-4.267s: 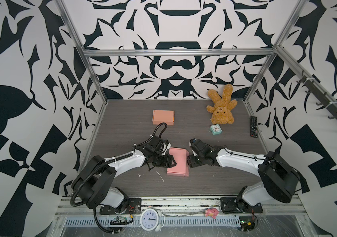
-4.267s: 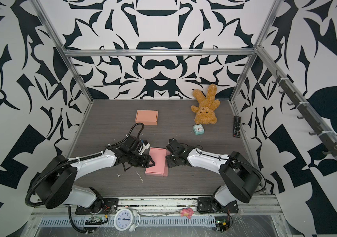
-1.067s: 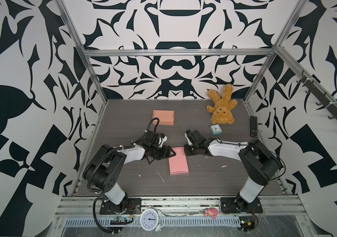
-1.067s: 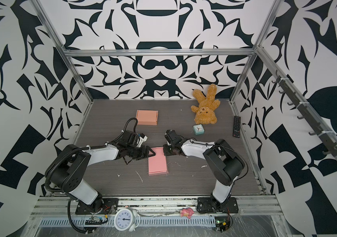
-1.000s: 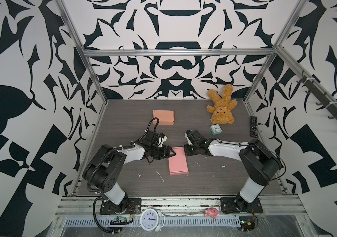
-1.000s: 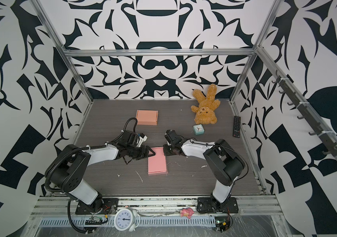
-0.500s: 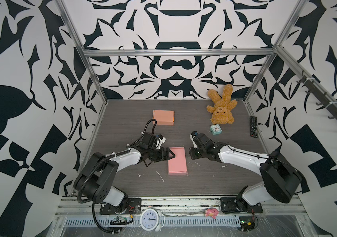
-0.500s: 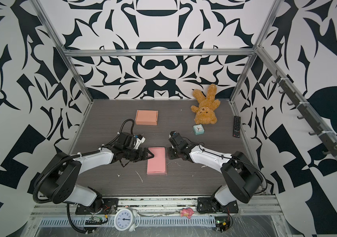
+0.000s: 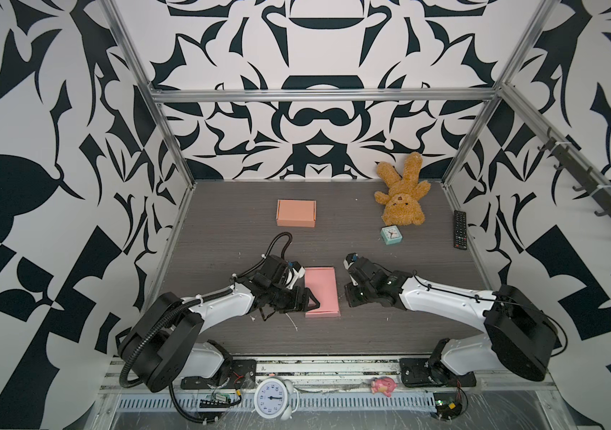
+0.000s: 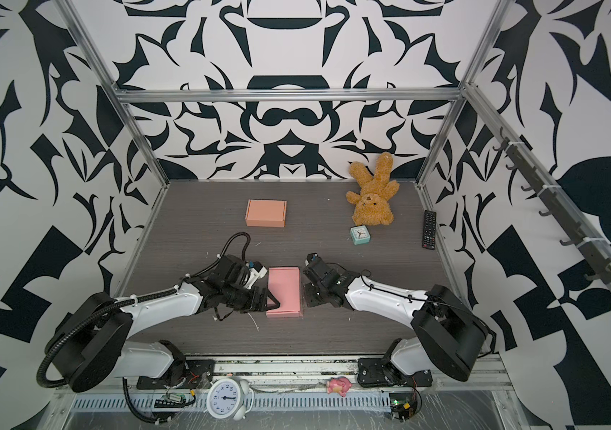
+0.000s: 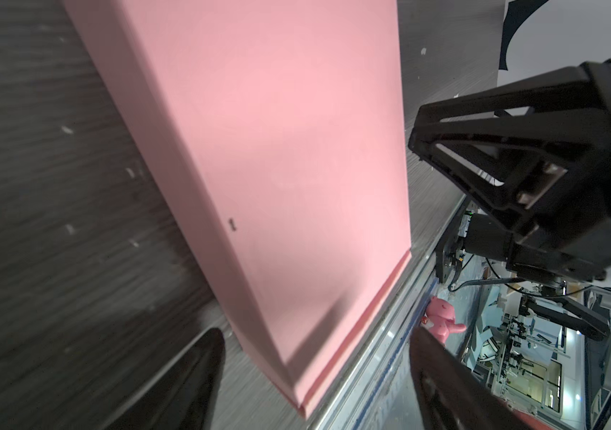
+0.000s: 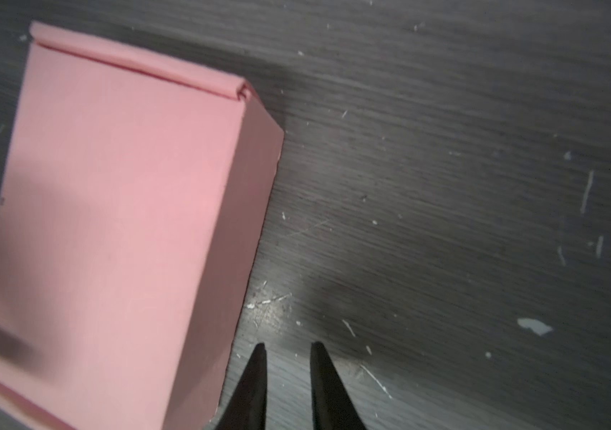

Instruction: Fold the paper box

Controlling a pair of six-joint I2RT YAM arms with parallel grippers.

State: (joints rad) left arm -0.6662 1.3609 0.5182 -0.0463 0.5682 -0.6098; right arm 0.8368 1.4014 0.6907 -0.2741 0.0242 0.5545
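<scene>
Now, table (image 9: 222, 238): dark wood grain; both arms reach in from the near rail and meet around its middle.
Pink paper box (image 9: 320, 284): lies flat on the table between the two grippers. Its long axis runs from the near rail toward the back wall. The lid is down and a narrow lip shows at each short end. It looks closed, so the folding is probably almost finished.
Orange box (image 9: 296, 213): already folded, well apart near the back wall.
Left gripper (image 9: 309, 299): jaws wide apart, holding nothing. It is at the pink box's left long side by the near corner. The left wrist view shows that corner between the fingers (image 11: 200, 372); I cannot tell whether they touch it.
Right gripper (image 9: 348, 297): jaws nearly together with a thin gap and nothing in it. It sits just beside the right long side, with bare table between.
Deciding relation: the box lies rightward of the left gripper, across its short axis. The left is the nearer, so any last press likely falls to it.
</scene>
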